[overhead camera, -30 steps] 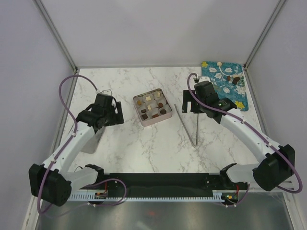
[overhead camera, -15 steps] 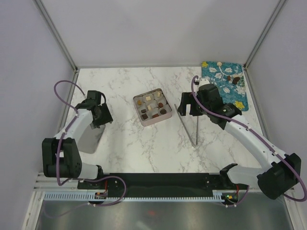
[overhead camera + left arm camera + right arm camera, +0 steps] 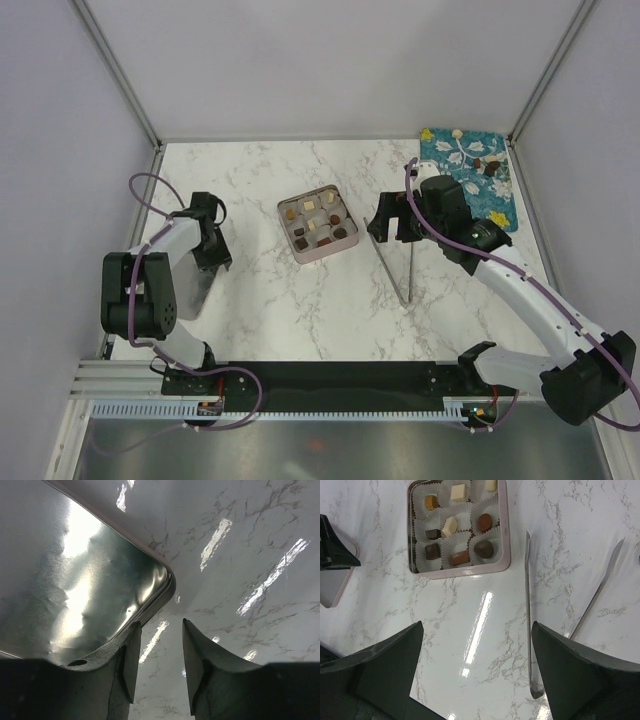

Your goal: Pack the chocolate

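Several chocolates (image 3: 318, 226) sit in paper cups in the open pink tin (image 3: 289, 236), clear in the right wrist view (image 3: 482, 522). More pieces (image 3: 487, 165) lie on the blue flowered cloth (image 3: 455, 185). My right gripper (image 3: 392, 225) is wide open and empty above the table, between the tin (image 3: 506, 530) and the metal tongs (image 3: 527, 610). My left gripper (image 3: 214, 258) is open and empty, low over the corner of the upturned silver lid (image 3: 75, 580); its left finger (image 3: 127, 660) overlaps the lid's edge.
The tongs (image 3: 400, 265) lie open in a V on the marble, right of the tin. The lid (image 3: 190, 288) lies by the table's left edge. Frame posts and walls close in the table at the back and sides.
My left arm has swung left and folded back, bringing its gripper down by the lid. My right gripper has shifted left toward the tongs. The tin, tongs and chocolates have not moved.
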Tool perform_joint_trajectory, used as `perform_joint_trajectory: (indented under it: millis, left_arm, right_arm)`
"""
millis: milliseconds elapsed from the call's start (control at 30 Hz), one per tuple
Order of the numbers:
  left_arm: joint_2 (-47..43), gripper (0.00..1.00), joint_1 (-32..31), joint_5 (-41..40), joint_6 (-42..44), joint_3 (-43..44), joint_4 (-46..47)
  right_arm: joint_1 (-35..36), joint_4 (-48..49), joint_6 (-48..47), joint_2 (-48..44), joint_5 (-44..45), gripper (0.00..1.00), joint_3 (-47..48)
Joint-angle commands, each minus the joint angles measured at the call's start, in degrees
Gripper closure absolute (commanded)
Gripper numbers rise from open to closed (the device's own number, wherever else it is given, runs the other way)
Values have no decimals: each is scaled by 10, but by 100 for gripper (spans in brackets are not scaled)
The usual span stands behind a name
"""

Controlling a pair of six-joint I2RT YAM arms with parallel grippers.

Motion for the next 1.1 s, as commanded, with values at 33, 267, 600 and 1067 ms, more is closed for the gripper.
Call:
perform_joint_trajectory:
  millis: [33,267,600,1067]
  left_arm:
    - [50,66,0,14,-5,7,26]
    - [65,95,-6,64,-3,7,17]
    - [-19,98,-6,106,20,36,-21]
    - [-85,48,-6,44,-59,38,-43]
  right_arm:
    - [0,23,-3,-11,-1,3,2]
    - [0,23,-3,-21,-3,2,6]
    - [0,26,21,-24,-29,2,10]
    - [3,42,23,7,-92,3,-26]
